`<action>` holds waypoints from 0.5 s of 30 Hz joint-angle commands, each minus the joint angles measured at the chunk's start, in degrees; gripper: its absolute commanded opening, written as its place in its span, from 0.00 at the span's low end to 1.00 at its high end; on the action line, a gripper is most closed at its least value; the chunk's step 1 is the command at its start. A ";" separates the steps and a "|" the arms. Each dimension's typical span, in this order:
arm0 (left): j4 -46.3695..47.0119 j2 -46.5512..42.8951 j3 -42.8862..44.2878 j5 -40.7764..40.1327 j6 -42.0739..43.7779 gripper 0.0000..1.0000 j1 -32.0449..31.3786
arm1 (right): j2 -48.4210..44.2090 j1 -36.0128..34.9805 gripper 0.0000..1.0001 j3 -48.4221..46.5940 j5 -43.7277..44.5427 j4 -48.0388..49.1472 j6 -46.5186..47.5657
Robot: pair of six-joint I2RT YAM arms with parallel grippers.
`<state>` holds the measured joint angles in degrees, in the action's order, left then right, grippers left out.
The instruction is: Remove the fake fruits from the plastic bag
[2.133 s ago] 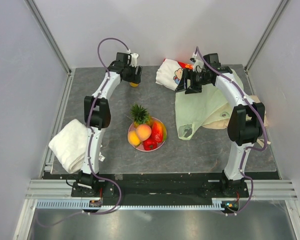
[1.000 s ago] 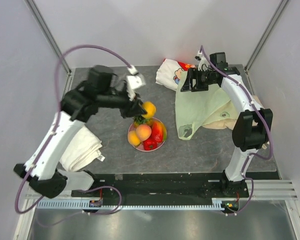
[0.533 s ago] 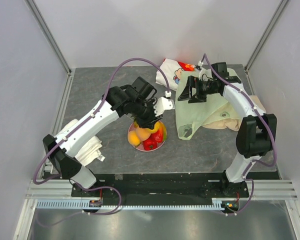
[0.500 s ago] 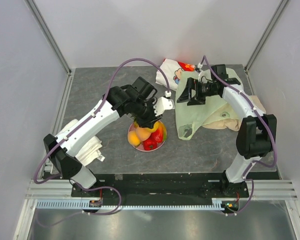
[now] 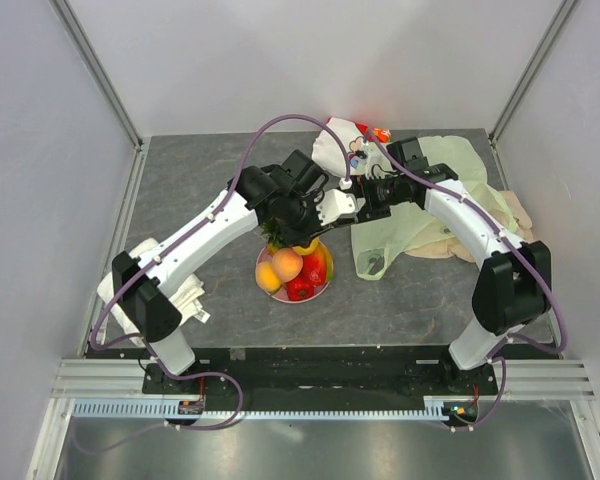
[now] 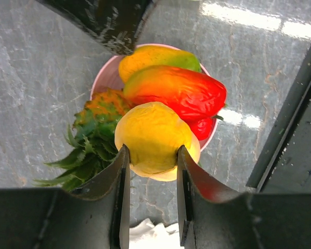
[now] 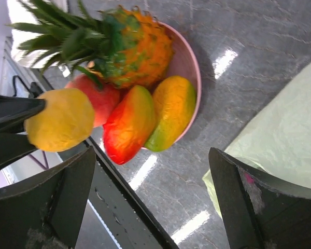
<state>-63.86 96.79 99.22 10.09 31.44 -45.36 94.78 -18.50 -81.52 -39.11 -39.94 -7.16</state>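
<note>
the jaws of the left gripper (image 6: 152, 153) are pinching a glossy yellow fruit (image 6: 150, 129) by its sides and hanging it just over the pink plate (image 6: 104, 78), likely to set it beside the pineapple (image 6: 97, 115) and red-yellow mango (image 6: 176, 92) lying there. the right gripper (image 7: 150, 163) is gaping wide and empty nearby. the plastic bag (image 5: 420, 215) is lying pale green and slack beside the plate, looking nearly emptied.

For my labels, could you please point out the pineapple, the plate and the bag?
pineapple (image 7: 139, 51), right wrist view, orange body.
plate (image 7: 185, 63), right wrist view, pink inner wall.
bag (image 5: 392, 235), top view, flat middle.
</note>
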 commanded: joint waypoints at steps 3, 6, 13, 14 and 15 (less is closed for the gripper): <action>1.98 1.29 2.47 -1.04 0.55 0.18 -0.16 | 3.48 0.48 0.98 0.92 1.50 0.39 -0.66; 1.98 1.21 2.29 -1.12 -0.06 0.22 -0.16 | 4.53 0.40 0.98 2.32 -1.14 1.79 -3.21; 1.89 0.85 0.10 -1.12 0.02 0.27 -0.16 | 6.20 -1.18 0.98 2.59 -2.02 3.20 -5.32; 2.07 1.11 0.27 -1.12 0.02 0.27 -0.16 | 6.55 -1.27 0.98 2.68 -2.19 3.47 -5.93; 2.07 1.55 0.27 -1.04 0.02 0.27 -0.16 | 6.73 -1.27 0.98 2.76 -2.37 3.73 -6.11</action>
<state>-63.22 97.89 99.57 9.13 31.42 -45.39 100.68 -19.14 -78.98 -39.31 -39.05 -10.85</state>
